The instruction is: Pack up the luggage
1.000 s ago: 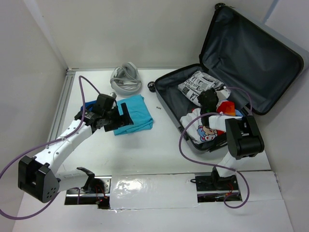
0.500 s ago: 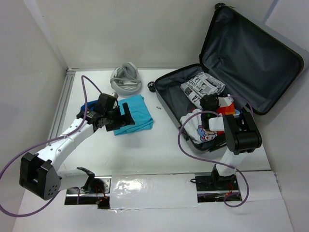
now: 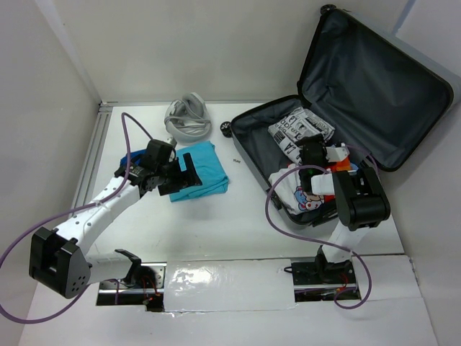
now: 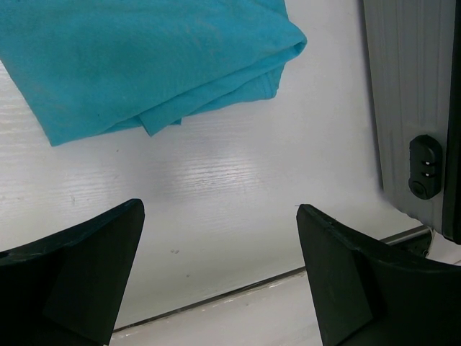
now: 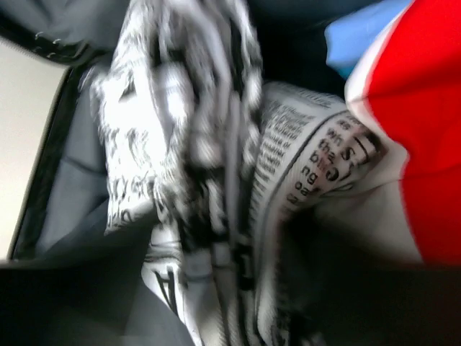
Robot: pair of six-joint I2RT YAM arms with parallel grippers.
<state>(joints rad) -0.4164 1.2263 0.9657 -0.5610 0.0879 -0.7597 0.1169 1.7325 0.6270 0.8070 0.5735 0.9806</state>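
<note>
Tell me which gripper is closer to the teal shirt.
Left. The left gripper hovers at the edge of the teal shirt; the right gripper is inside the luggage, among clothes.

Teal cloth (image 3: 205, 169), blk-&-wht newsprint-pattern fabric (image 3: 295, 130), red patch (image 5: 425, 108), maybe a garment, dk-grey luggage (image 3: 374, 79) lining

White desk (image 3: 230, 231) carries a folded turquoise cloth (image 3: 205, 171) at left, a grey coiled bundle (image 3: 187, 119) behind it, and the open luggage (image 3: 374, 86) at right

Top cam looked down from 6 o'clock; left wrist sat close over teal cloth (image 4: 144, 65) (shared overhead), right wrist inside luggage (image 3: 374, 86).
</note>
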